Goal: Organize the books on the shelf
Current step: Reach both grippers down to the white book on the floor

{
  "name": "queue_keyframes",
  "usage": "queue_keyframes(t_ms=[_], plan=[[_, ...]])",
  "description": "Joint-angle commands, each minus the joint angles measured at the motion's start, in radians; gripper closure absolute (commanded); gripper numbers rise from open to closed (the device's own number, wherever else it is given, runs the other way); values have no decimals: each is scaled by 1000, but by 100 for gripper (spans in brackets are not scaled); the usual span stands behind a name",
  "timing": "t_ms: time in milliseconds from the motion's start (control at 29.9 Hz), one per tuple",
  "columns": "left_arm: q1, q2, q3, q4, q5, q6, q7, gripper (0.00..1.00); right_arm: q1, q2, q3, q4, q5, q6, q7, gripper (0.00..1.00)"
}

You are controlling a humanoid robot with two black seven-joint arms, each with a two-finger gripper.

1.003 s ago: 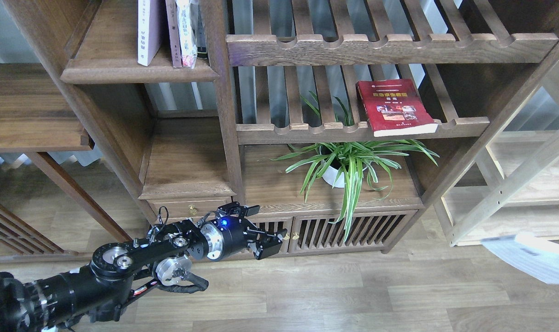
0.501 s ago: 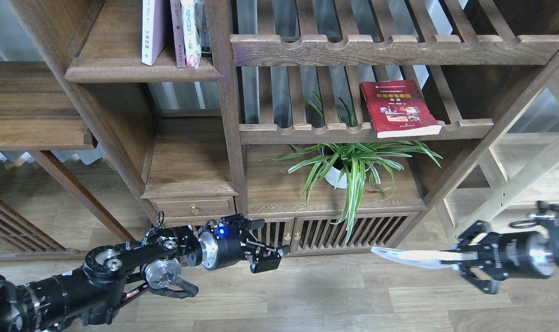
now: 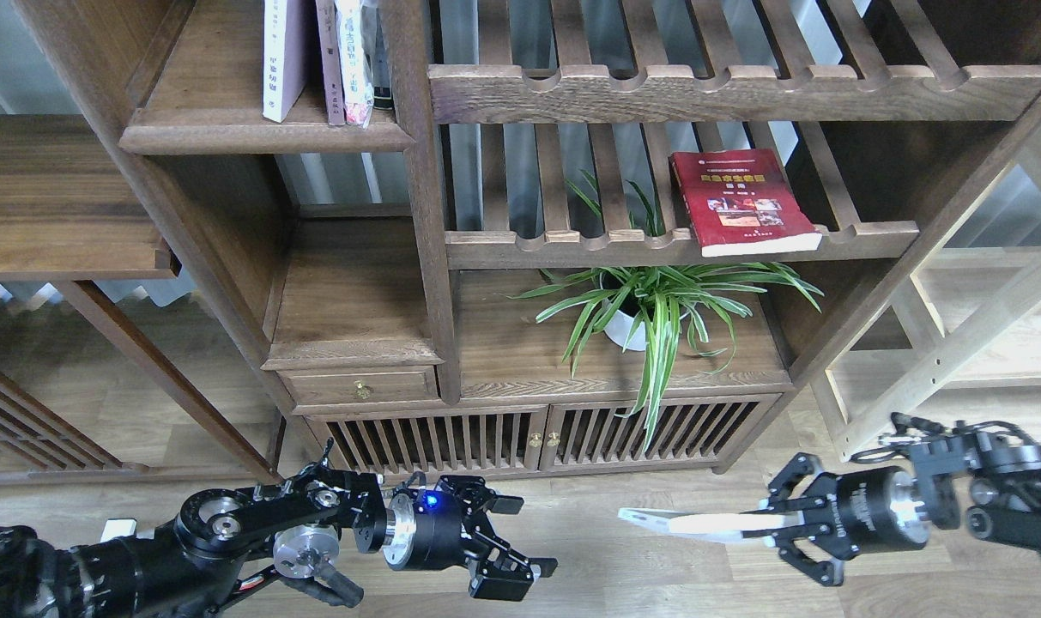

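A red book [image 3: 747,202] with a gold title lies flat on the lower slatted rack at the right. The dark-brown shelf [image 3: 254,137] at the upper left holds three upright books: a pale lavender-white one [image 3: 280,60], a brown one [image 3: 327,60] and a white-spined one [image 3: 353,60]. No yellow-green cover shows. My right gripper [image 3: 773,524], low at the right, is shut on a thin pale book [image 3: 692,522] held flat and seen edge-on, pointing left. My left gripper [image 3: 520,541] is open and empty, low over the floor.
A potted spider plant [image 3: 649,318] stands on the cabinet top [image 3: 503,360], its leaves hanging over the slatted doors [image 3: 537,438]. A pale light-wood unit [image 3: 958,343] stands at the right. An upper slatted rack [image 3: 726,86] spans the top right.
My right arm came in from the right holding the pale book and moved left. My left arm moved level away from the cabinet doors, gripper still open.
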Motion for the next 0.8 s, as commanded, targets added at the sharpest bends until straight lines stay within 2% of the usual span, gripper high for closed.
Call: queue_keyframes(t_ms=[0,167,368,769], plan=[[-54,6,1,-3,44,-47,9,3,5,35,1,1,1,2,0,98],[-126,59,0,-5,101,-47,7,3,11,87,1,4,7,2,0,98],[-153,112,-2,-5,149,-47,6,3,28,144,1,5,11,0,0,98],[-178,109,-2,-22,192,-47,4,3,129,206,2,13,42,5,0,98]])
